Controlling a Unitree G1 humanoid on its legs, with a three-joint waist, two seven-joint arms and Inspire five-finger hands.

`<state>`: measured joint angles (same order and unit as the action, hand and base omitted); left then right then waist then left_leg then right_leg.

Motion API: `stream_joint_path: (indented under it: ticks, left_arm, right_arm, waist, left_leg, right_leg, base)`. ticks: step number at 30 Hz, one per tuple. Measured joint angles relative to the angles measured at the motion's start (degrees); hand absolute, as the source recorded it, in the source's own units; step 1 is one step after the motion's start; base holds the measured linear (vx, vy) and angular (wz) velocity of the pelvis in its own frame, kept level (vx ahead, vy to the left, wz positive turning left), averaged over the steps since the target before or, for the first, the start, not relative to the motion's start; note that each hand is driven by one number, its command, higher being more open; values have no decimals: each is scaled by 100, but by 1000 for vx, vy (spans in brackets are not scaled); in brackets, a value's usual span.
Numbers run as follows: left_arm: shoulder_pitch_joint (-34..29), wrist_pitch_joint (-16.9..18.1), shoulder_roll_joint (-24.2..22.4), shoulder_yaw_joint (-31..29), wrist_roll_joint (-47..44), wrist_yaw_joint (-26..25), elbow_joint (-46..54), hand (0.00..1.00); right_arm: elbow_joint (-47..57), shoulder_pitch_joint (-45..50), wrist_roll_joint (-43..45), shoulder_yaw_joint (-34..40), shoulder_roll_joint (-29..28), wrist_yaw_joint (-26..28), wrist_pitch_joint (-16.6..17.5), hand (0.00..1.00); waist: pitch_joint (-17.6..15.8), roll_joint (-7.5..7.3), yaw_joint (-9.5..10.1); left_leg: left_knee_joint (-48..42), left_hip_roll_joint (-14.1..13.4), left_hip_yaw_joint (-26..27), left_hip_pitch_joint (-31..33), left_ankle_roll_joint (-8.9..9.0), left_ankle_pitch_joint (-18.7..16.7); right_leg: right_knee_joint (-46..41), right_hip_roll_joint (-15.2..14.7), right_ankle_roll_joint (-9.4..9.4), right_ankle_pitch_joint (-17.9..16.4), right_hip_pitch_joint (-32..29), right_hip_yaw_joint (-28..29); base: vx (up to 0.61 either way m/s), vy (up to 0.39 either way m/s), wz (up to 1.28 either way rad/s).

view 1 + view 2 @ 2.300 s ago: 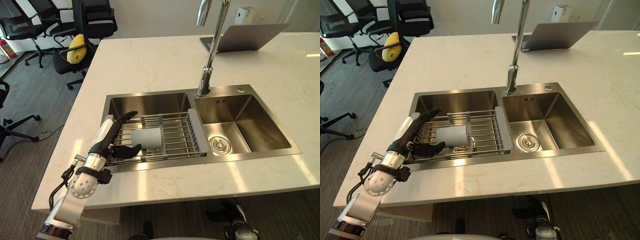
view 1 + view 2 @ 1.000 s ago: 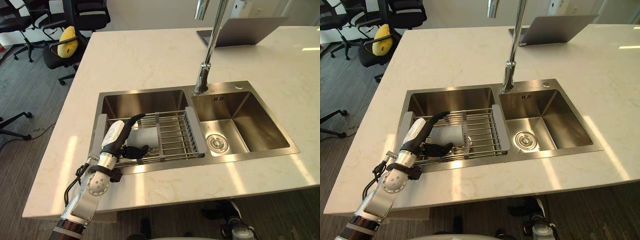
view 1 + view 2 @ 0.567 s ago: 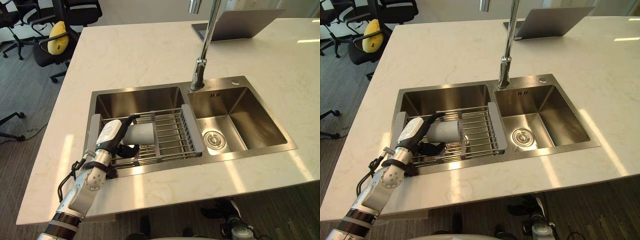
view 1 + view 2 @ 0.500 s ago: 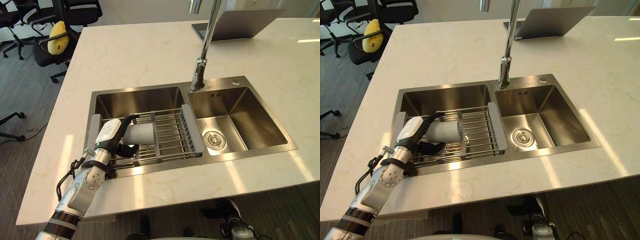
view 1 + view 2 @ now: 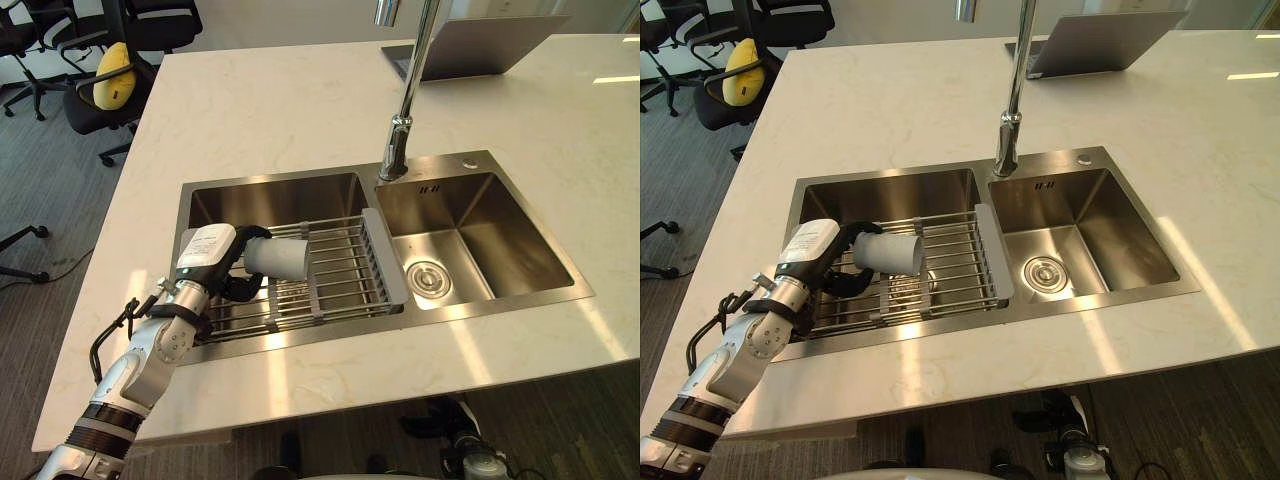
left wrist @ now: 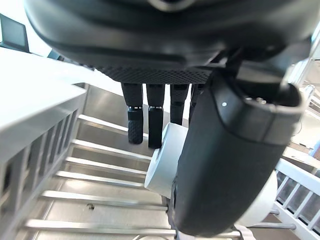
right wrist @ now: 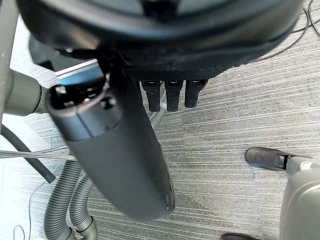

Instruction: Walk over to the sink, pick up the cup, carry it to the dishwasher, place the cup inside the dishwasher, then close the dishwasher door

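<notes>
Left hand now curled round the cup, earlier open beside it, cup seemingly raised off the rack

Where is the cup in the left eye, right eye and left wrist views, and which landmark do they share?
Left eye view: the cup is held on its side by the left hand, lower left, over the left sink basin.
Right eye view: the cup, lower left, in the same hand.
Left wrist view: the cup, close up, between the fingers and the thumb.
Shared landmark: the wire rack under the cup.
</notes>
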<state>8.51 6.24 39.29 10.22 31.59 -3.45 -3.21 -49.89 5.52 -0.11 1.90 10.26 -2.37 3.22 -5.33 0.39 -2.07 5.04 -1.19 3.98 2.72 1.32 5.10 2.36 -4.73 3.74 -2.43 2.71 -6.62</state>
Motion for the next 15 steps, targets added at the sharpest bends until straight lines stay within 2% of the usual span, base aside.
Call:
stream_joint_path:
  ticks: [15]
  left_arm:
    - [43, 54, 19, 7, -129, 7, 6, 30]
  right_arm:
    - [-1, 44, 46, 3, 1, -11, 0, 90]
  waist:
    - [-26, 44, -33]
  left_leg:
    - [0, -2, 36, -79, 0, 0]
  right_leg:
    - [0, -2, -2, 19, 57, 34]
  base:
    - [0, 0, 0]
